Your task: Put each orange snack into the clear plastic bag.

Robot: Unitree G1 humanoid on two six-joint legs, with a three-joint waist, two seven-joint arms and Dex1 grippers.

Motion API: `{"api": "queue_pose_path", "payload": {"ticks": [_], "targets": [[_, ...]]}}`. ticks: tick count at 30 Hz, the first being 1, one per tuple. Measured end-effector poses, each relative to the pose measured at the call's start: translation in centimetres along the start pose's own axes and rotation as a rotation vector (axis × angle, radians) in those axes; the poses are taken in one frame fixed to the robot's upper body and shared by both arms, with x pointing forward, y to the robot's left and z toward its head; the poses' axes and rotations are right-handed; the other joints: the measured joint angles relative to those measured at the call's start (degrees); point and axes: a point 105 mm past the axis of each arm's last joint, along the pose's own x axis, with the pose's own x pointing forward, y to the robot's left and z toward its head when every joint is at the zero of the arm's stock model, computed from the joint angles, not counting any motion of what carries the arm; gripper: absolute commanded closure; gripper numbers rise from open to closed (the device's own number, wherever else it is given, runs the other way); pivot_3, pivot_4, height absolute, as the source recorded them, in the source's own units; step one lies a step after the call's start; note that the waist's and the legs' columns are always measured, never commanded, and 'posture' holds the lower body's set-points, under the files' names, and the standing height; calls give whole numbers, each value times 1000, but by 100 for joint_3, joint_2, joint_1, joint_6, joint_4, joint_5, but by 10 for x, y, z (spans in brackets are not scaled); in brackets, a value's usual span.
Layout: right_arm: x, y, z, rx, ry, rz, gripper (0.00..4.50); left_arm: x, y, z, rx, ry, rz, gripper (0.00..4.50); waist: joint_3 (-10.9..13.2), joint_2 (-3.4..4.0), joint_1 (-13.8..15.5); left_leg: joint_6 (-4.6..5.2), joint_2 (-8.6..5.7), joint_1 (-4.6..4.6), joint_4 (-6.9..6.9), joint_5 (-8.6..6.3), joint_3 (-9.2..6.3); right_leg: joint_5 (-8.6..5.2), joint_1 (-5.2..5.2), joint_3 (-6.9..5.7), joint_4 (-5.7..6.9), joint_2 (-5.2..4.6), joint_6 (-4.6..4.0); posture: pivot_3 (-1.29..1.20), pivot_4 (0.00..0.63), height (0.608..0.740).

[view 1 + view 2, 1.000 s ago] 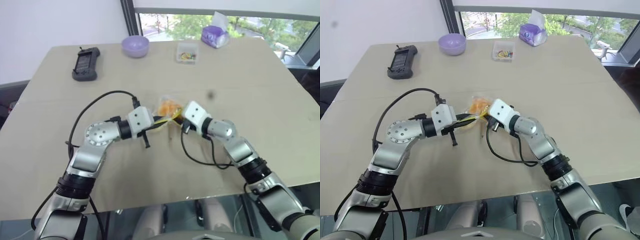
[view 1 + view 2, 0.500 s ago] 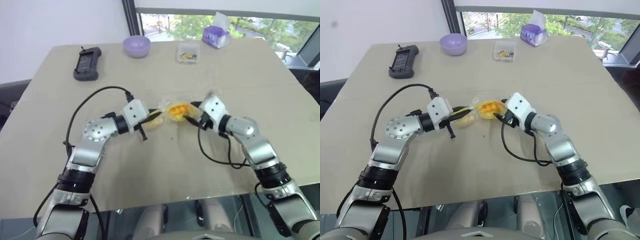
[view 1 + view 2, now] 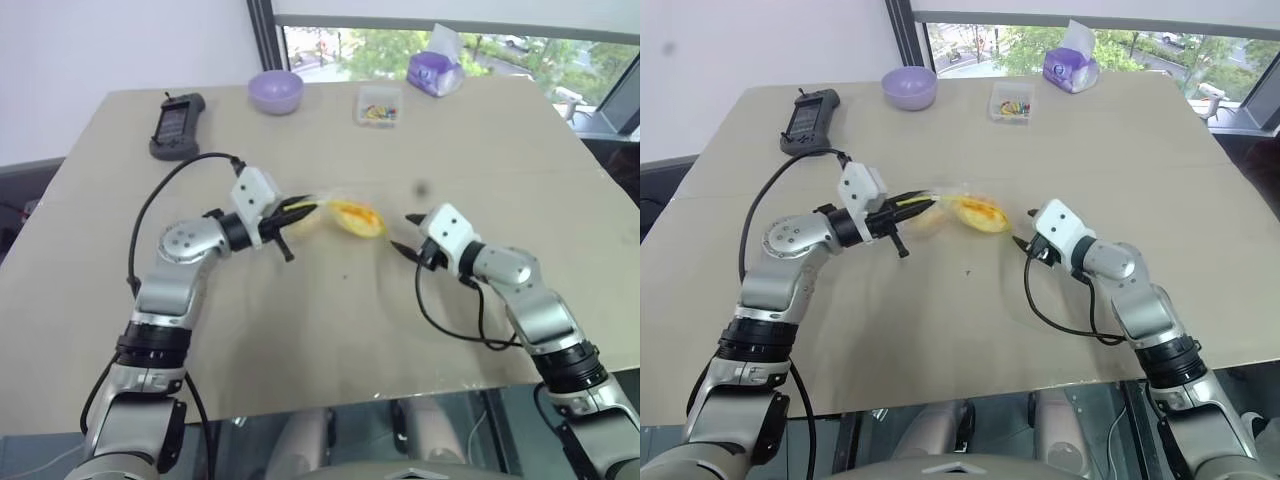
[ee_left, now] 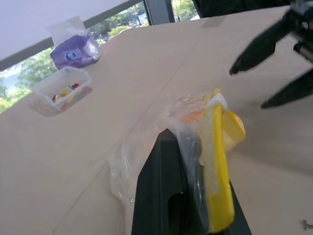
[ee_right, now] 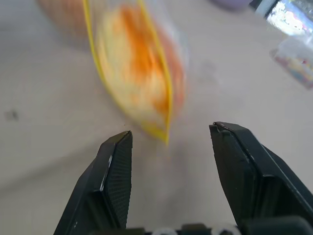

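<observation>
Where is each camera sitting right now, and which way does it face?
Left eye, right eye: on the head, looking forward and down over the table and both arms; the left hand is shut on the clear plastic bag, the right hand open beside it.
Left wrist: along its own fingers, across the bag toward the sweets box and purple tissue packet.
Right wrist: between its own open fingers, facing the bag with orange snacks inside.
Shared: all show the bag.
</observation>
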Motion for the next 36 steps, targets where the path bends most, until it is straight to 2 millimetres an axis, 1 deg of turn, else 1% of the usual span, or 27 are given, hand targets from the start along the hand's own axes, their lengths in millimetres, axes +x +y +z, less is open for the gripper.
{"api": "queue_pose_path", "payload": {"ticks": [2, 4, 9, 14, 17, 19, 20, 22, 28, 31, 32, 33, 34, 36], "targets": [[6, 5, -4, -20, 13, 8, 1765, 1, 2, 4, -14, -11, 2, 4500, 0, 0, -2, -3, 0, 1, 0, 2, 0, 0, 0, 0, 1, 0, 0, 0, 150, 740], [15, 10, -4, -28, 7, 12, 1765, 1, 3, 5, -19, -13, 6, 4500, 0, 0, -31, -9, 1, 4, 0, 5, 2, 0, 0, 2, 3, 2, 0, 0, 150, 740], [37, 8, 0, -43, -14, -29, 1765, 3, 3, 7, -42, -21, 7, 4500, -1, -1, -28, -15, 1, 3, 0, 8, 0, 0, 0, 3, 2, 1, 0, 0, 150, 740], [48, 13, 3, -20, -43, -38, 1765, 1, 5, 11, -66, -35, 25, 4500, 0, -1, -26, -15, 1, 1, 0, 9, -2, 0, -1, 2, 0, 1, 0, 0, 150, 740], [50, 13, 1, -29, -35, -41, 2553, 1, 7, 11, -79, -33, 37, 4500, -1, -1, -18, -16, 0, 1, 0, 9, -3, 0, 0, 2, 0, 0, 0, 0, 150, 740], [50, 15, 1, -28, -38, -36, 3484, 1, 8, 11, -88, -31, 44, 4500, -1, -1, -24, -15, 0, 2, 0, 9, -3, 0, 0, 2, 0, 1, 0, 0, 150, 740], [52, 16, 1, -23, -42, -33, 4129, 1, 9, 12, -101, -38, 49, 4500, -1, -1, -26, -16, 1, 2, -1, 9, -3, 0, 0, 2, 1, 1, 0, 0, 150, 740], [52, 17, 1, -22, -41, -32, 4462, 2, 9, 12, -109, -41, 52, 4500, -1, -1, -27, -16, 1, 2, 0, 9, -3, 0, -1, 2, 1, 1, 0, 0, 150, 740], [57, 24, 5, 7, -60, -13, 4462, 1, 12, 14, -126, -51, 64, 4500, -1, -1, -35, -16, 1, 2, 0, 9, -2, 0, -1, 2, 2, 1, 0, 0, 150, 740], [56, 26, 0, 35, -40, 0, 3615, 1, 12, 14, -132, -49, 67, 4500, -1, -1, -26, -16, 0, 2, 0, 9, -3, 0, 0, 2, 2, 0, 0, 0, 150, 740], [54, 26, -1, 42, -38, -2, 3268, 1, 13, 14, -132, -49, 70, 4500, -1, -1, -24, -16, 1, 2, 0, 9, -3, 0, 0, 2, 2, 0, -1, 0, 150, 740], [53, 24, -1, 41, -35, -5, 2825, 1, 14, 15, -132, -50, 74, 4500, -1, -1, -25, -16, 0, 2, 0, 9, -3, 0, 0, 2, 2, 0, 0, 0, 150, 740], [52, 23, -1, 38, -33, -9, 2561, 0, 14, 15, -131, -51, 77, 4500, -1, -1, -25, -16, 1, 2, 0, 9, -3, 0, 0, 2, 2, 1, 0, 0, 150, 740], [48, 22, -3, 42, -27, -20, 2561, -1, 16, 16, -131, -54, 86, 4500, -1, -1, -25, -16, 1, 3, 0, 9, -3, 0, 0, 2, 2, 1, -1, 0, 150, 740]]}}
